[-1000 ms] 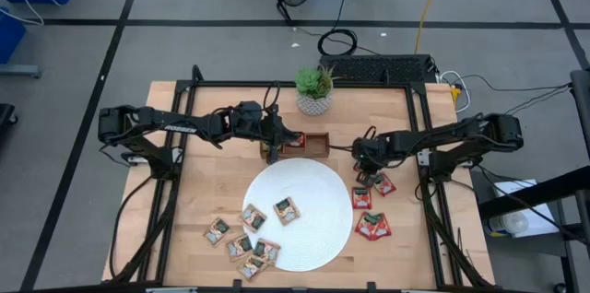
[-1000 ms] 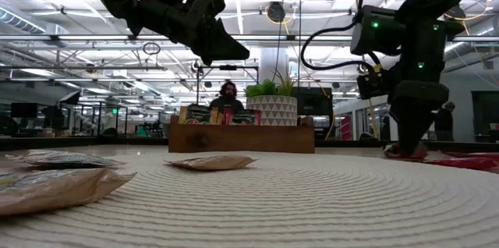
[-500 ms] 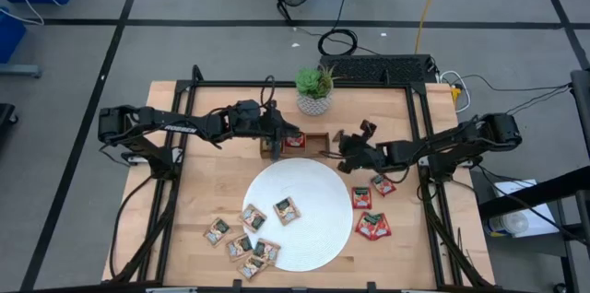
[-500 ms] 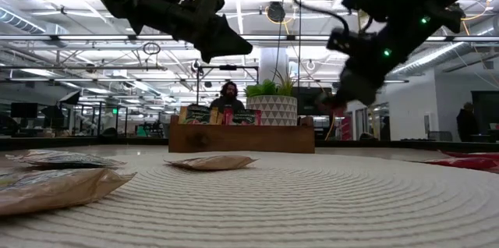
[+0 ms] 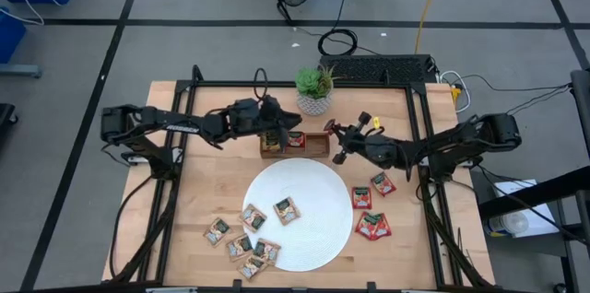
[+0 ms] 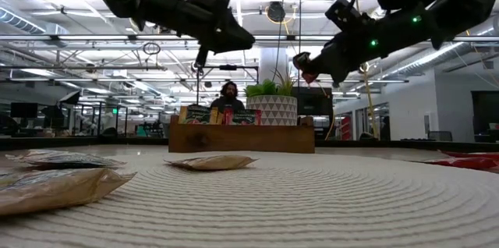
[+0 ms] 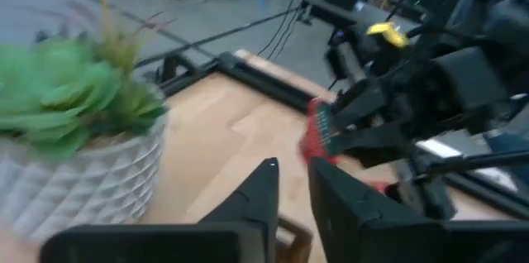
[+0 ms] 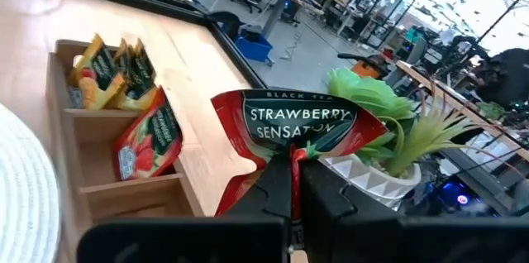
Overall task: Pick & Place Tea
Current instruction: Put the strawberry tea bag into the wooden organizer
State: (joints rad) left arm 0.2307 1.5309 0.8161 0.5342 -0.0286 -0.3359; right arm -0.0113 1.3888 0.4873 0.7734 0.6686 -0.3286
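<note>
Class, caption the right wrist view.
Right claw pinching a red strawberry tea sachet near the brown wooden tray.

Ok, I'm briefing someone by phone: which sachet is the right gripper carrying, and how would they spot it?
Find the wooden tray in front of the potted plant. Just off its right end, the right gripper hangs above the table, shut on a red sachet. It is the only sachet in the air; the other red ones lie flat on the table or sit in the tray.

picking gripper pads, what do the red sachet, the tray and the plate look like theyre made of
Red sachet: looks like thin glossy printed foil or paper; it creases where the right gripper pinches it. Tray: apparently bare matte wood, with plain brown walls. Plate: white, with concentric ribbed rings; material unclear, possibly woven or textured.
</note>
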